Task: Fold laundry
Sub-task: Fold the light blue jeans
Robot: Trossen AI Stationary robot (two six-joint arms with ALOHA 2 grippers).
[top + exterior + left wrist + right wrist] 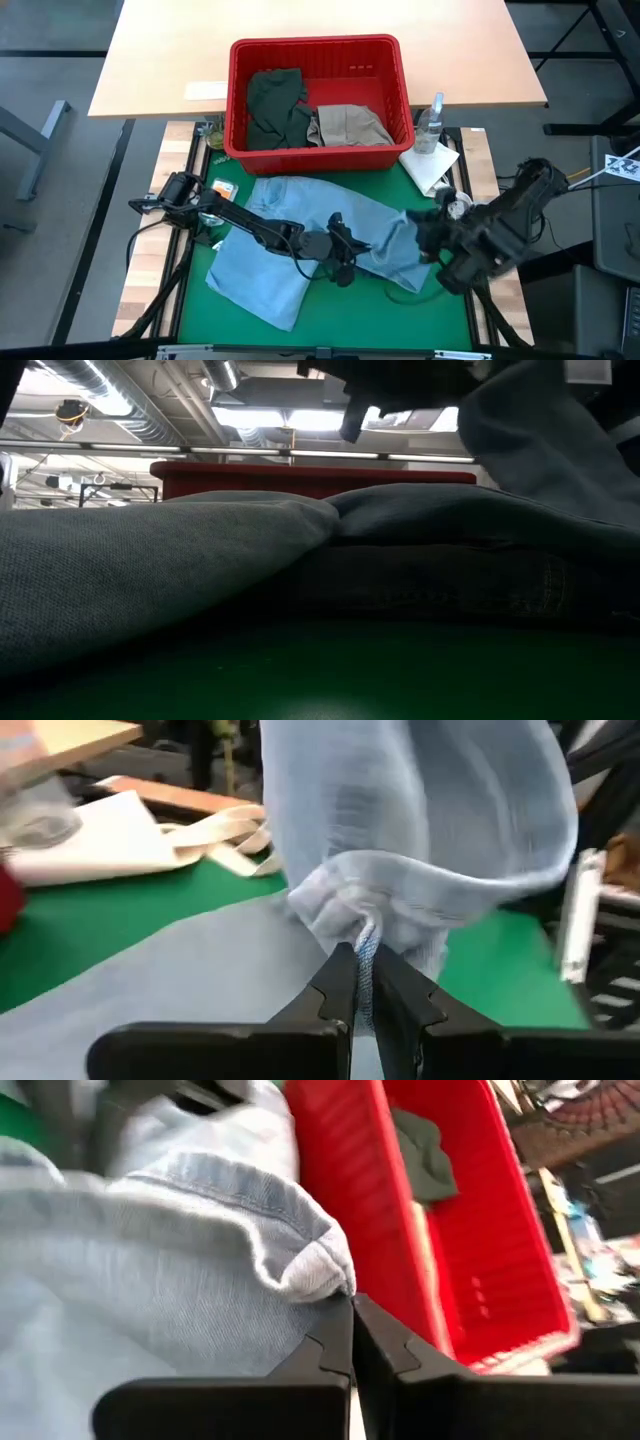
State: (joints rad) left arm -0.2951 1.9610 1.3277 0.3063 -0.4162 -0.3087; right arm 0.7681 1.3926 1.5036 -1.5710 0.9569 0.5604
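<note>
The laundry's light blue denim (pixel 290 245) lies spread on the green mat (pixel 440 300); its right part (pixel 392 240) is raised between my two grippers. My left gripper (pixel 350 252) reaches in from the table's left and is shut on the denim (pixel 420 830) near the mat's middle. My right gripper (pixel 422 235), higher and to the right, is shut on the denim's hem (pixel 200 1260). A dark olive piece (pixel 272 108) and a beige khaki piece (pixel 348 125) lie in the red basket (pixel 320 52) at the far side. In the low view the denim (pixel 200 560) fills the foreground. My left gripper pinches a bunched fold of the denim (pixel 350 920) between its two fingers, coming nearly level from the table's left. Several gathered layers show at the fingertips. The cloth rises from the pinch toward the right gripper. My right gripper pinches the hemmed edge of the denim at a corner (pixel 325 1275) between its two fingertips, slanting downward. That corner is lifted clear of the mat, and the cloth hangs slack from it (pixel 540 440).
A clear spray bottle (pixel 431 122) and a small white cloth (pixel 430 165) sit right of the basket. A small orange item (pixel 225 188) lies at the mat's far left corner. A pale wooden tabletop (pixel 160 50) extends beyond the basket.
</note>
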